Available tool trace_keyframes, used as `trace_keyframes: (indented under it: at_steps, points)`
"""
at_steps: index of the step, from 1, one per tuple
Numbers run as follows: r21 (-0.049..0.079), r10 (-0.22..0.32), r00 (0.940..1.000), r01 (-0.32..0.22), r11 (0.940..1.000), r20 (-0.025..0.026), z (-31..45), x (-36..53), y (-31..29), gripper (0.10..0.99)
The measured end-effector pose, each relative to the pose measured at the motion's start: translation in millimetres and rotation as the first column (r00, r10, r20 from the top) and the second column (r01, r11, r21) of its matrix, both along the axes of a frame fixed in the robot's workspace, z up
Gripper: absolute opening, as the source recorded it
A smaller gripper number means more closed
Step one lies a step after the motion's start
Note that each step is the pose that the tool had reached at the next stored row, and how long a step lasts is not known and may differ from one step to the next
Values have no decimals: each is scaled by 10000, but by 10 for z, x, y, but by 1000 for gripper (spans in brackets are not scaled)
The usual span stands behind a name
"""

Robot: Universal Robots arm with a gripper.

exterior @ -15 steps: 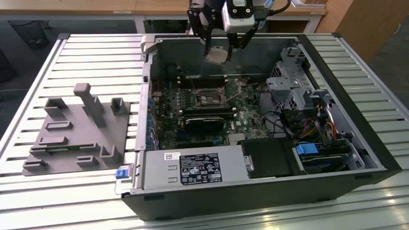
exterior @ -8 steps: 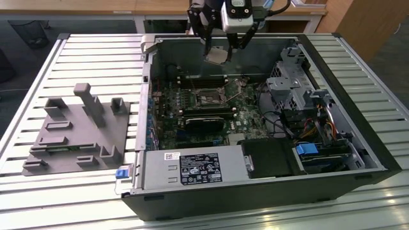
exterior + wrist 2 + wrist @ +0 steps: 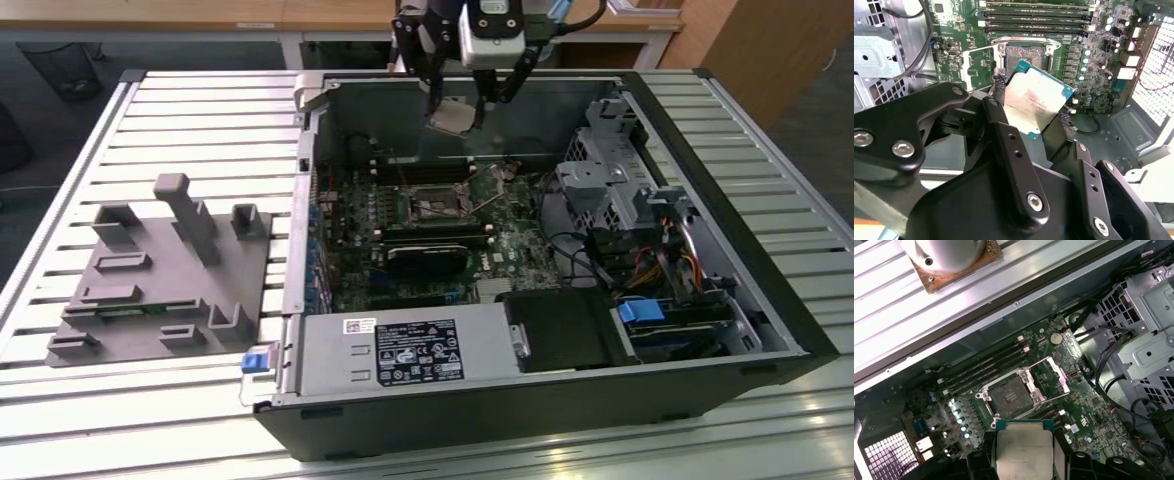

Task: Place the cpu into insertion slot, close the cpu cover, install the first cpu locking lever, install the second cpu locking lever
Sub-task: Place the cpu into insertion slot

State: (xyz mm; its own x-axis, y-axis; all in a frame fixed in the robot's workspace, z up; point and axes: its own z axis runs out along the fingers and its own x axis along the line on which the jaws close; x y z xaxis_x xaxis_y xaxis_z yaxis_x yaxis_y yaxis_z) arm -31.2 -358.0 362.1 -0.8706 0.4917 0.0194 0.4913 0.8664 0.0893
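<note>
My gripper (image 3: pixel 461 104) hangs over the far side of the open computer case, shut on the cpu (image 3: pixel 451 121), a flat square chip with a silvery top. The chip is tilted and well above the board. In both wrist views the cpu (image 3: pixel 1036 102) (image 3: pixel 1024 451) sits between the black fingers (image 3: pixel 999 120). Ahead of it lies the insertion slot (image 3: pixel 1026 54) (image 3: pixel 1010 397) (image 3: pixel 438 206), dark-centred and uncovered. The cpu cover (image 3: pixel 1054 376) (image 3: pixel 975 62) stands swung open beside the socket.
Memory slots (image 3: pixel 1034 20) run along both sides of the socket. A black heatsink block (image 3: pixel 427 262) lies on the board nearer the power supply (image 3: pixel 400 355). Drive cage and cables (image 3: pixel 607 180) fill the exterior view's right. A grey fixture (image 3: pixel 160 270) rests on the slatted table.
</note>
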Motion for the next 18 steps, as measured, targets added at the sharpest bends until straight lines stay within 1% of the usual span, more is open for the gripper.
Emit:
trace_keyframes:
  at_steps: [10, 18]
  points:
    - [0, -464, 9989, 464, 9989, 0, -1, 0, 0, 541]
    - [0, -908, 9959, 908, 9959, 0, -1, 0, 0, 541]
